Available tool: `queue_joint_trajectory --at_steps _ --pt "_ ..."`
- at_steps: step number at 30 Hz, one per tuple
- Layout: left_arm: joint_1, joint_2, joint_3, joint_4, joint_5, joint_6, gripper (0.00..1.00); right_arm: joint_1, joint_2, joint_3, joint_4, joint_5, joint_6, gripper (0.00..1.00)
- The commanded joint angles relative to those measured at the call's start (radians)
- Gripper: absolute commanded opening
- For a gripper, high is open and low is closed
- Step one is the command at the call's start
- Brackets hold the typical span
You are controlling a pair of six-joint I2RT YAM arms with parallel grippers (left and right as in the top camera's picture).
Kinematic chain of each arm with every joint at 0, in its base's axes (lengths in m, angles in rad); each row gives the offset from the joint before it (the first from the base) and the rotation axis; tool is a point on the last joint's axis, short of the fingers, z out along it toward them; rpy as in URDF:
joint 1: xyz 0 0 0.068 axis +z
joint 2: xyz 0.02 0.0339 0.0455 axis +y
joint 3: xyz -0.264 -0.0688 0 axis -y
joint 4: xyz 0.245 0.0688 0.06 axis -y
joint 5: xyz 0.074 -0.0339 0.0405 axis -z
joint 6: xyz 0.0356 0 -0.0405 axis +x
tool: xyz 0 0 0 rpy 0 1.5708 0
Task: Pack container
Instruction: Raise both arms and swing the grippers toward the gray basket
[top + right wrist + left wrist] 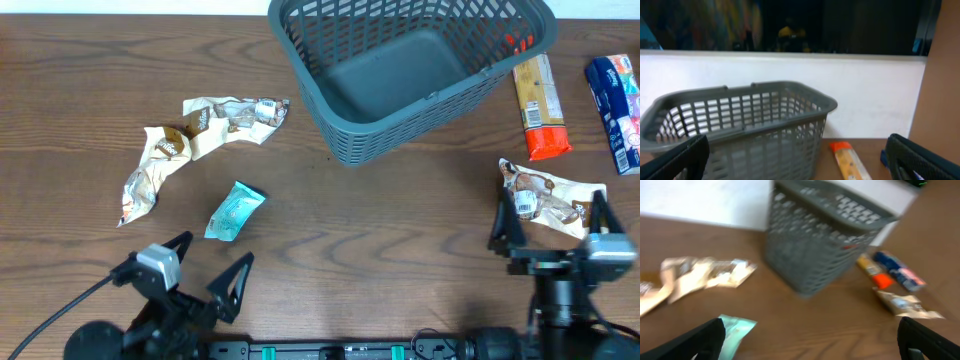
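The container [400, 75], a dark grey-blue lattice basket, stands empty at the back centre; it also shows in the left wrist view [815, 235] and the right wrist view [740, 130]. A teal packet [234, 211] lies left of centre, just ahead of my left gripper [212, 268], which is open and empty; the packet also shows in the left wrist view [735, 330]. My right gripper [548, 222] is open and empty, its fingers high above the table.
Two beige crumpled packets [235, 115] [150, 170] lie at the left. An orange-and-tan packet [540, 105] and a blue packet [618, 95] lie right of the basket. A white wall [865, 95] runs behind the table.
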Motion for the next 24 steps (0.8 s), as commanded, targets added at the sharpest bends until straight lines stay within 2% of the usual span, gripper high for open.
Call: queue_joint_trajectory --at_steps 1,4,7,9,11,13,16,18,21,24 --pt "0.004 0.011 0.055 0.022 0.124 0.004 0.99 0.007 0.124 0.194 -0.138 -0.154 -0.014 0.99" --pt "0.004 0.011 0.056 0.064 0.175 0.004 0.99 0.007 0.190 0.299 -0.310 -0.416 -0.002 0.99" --pt "0.004 0.011 0.055 0.075 0.267 0.004 0.98 0.007 0.219 0.315 -0.454 -0.808 0.031 0.99" --pt "0.004 0.011 0.050 0.075 0.371 -0.007 0.98 0.007 0.230 0.307 -0.552 -0.925 0.030 0.99" --pt "0.004 0.011 0.050 0.075 0.438 -0.052 0.99 0.007 0.235 0.302 -0.618 -0.918 0.026 0.99" --pt "0.004 0.011 0.050 0.075 0.472 -0.087 0.99 0.007 0.238 0.302 -0.615 -0.890 0.005 0.99" --pt "0.004 0.012 0.050 0.119 0.473 -0.100 0.99 0.007 0.241 0.312 -0.499 -0.864 0.059 0.99" --pt "0.004 0.019 0.055 0.213 0.489 -0.176 0.99 0.007 0.256 0.338 -0.429 -0.852 0.109 0.99" --pt "0.004 0.053 0.088 0.362 0.523 -0.290 0.99 0.007 0.316 0.427 -0.433 -0.766 0.135 0.99" --pt "0.004 0.135 0.181 0.357 0.539 -0.290 0.99 0.007 0.441 0.585 -0.519 -0.702 0.100 0.99"
